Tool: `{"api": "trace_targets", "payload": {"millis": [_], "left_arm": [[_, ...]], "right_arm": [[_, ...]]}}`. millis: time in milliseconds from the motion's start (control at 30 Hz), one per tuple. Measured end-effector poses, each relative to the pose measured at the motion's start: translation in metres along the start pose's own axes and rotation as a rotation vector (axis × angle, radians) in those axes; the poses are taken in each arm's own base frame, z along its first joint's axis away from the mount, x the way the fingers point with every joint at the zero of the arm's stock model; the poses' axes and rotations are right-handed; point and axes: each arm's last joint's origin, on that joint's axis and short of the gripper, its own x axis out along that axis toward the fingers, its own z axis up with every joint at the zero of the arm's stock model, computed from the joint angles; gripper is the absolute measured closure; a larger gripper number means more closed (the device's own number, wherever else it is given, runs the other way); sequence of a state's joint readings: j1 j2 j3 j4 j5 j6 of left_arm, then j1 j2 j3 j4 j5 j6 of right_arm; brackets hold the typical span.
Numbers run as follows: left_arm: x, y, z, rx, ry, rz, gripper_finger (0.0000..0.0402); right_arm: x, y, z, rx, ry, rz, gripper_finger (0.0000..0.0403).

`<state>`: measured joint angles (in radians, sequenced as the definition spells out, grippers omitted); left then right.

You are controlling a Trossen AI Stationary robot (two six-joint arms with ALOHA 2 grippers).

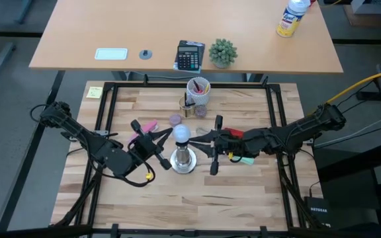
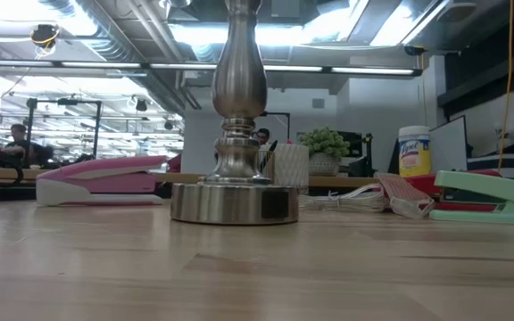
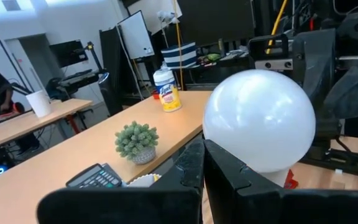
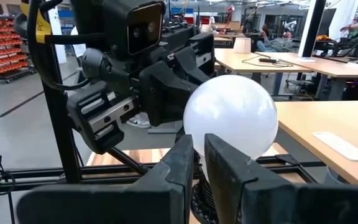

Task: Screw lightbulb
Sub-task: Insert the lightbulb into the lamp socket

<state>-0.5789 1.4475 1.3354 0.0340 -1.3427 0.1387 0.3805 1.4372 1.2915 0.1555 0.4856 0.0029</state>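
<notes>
Shows the lightbulb [image 1: 181,134] upright on top of the silver socket stand [image 1: 184,160], round frosted end up; cannot tell how far the screw base is turned into the stand's neck. Puts the left gripper [image 1: 169,135] at the stand's top on the left side, its tips just beside the bulb, fingers [image 3: 229,177] drawn together with only a thin slit between them and nothing seen clamped. Puts the right gripper [image 1: 198,139] at the stand's top on the opposite side, facing the left one across the bulb, fingers [image 4: 225,168] likewise pressed nearly together with nothing seen held. Cannot tell whether either set of tips touches the glass. Shows, from the table-top camera, only the stand's round base and turned stem, resting flat on the wooden table [image 1: 230,192]. Has a pink stapler [image 2: 101,178] lying near the stand on the left arm's side and a green stapler [image 2: 484,192] near the stand on the right arm's side, both flat on the wood. Places a small purple cap [image 1: 175,119] just behind the stand, and a pen cup [image 1: 198,89] farther behind the stand.
</notes>
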Motion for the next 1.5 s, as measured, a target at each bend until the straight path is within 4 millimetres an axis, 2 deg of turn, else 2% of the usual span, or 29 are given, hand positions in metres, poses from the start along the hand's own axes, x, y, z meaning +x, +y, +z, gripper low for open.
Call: {"api": "trace_targets", "payload": {"millis": [800, 1033, 1500], "left_arm": [[-0.006, 0.003, 0.002, 0.045, 0.006, 0.052, 0.04], [-0.015, 0.003, 0.002, 0.076, 0.017, 0.117, 0.04], [-0.031, -0.001, 0.003, 0.074, 0.003, 0.068, 0.04]], "right_arm": [[0.0, 0.0, 0.0, 0.0, 0.0, -0.001, 0.0355], [0.0, 0.0, 0.0, 0.0, 0.0, -0.001, 0.0355], [-0.003, -0.002, 0.003, 0.004, -0.008, -0.001, 0.0355]]}}
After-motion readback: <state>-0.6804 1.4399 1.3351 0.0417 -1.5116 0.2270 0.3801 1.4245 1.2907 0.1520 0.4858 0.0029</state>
